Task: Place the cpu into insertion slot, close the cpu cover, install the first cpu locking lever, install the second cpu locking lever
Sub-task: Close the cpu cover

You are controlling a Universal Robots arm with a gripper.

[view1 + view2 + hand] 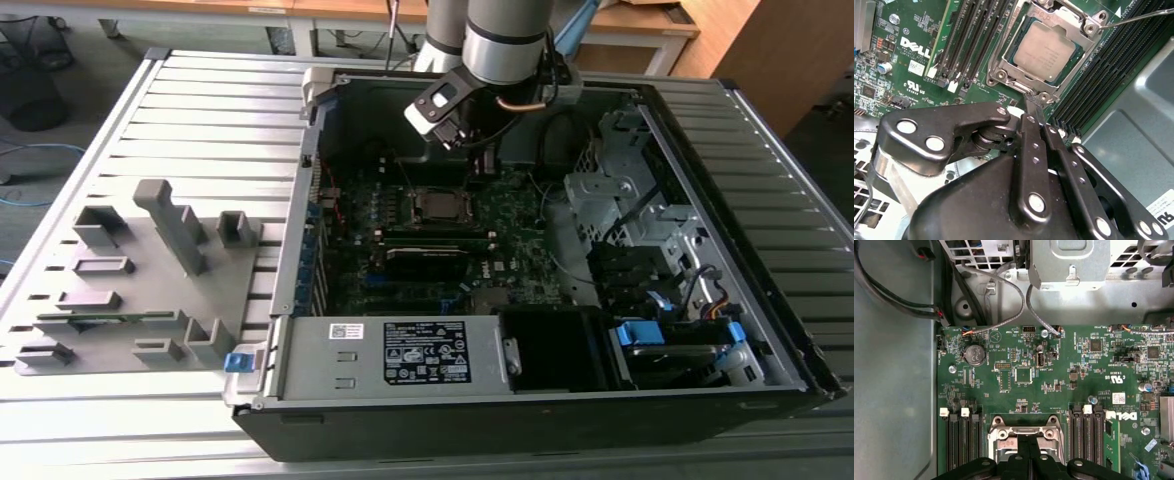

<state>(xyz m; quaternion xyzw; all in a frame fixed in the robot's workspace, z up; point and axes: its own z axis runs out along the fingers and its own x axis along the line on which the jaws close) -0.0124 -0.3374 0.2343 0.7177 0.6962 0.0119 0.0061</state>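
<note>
**Progress judged past the halfway mark**

The small, flat, square cpu (1044, 50) with its dull silver-grey metal top was seen seated in the square black insertion slot (437, 206). The slot sat on the green motherboard (979, 390), inside the open black computer case (534, 430) set on the slatted grey metal surface (200, 120). The thin, shiny silver cpu cover (1006, 50), a frame plate with a square window, was lowered over the chip, whose top showed through the window.

A thin bright metal locking lever (1139, 17) was seen running out from one corner of the frame rather than lying along its side. It was judged to be unlatched.

The black end effector (1030, 100) was held with its fingers together, the tips just at the frame's edge near a corner. Whether anything thin was nipped between them could not be told.

The chip was judged light, stiff and fragile on its hidden underside, best taken by its edges only. The cover was judged thin but rigid sheet metal, safe to press on its rim. The lever was judged springy, smooth and prone to slip off the fingertips, best taken at its free end, where leverage would be greatest.
</note>
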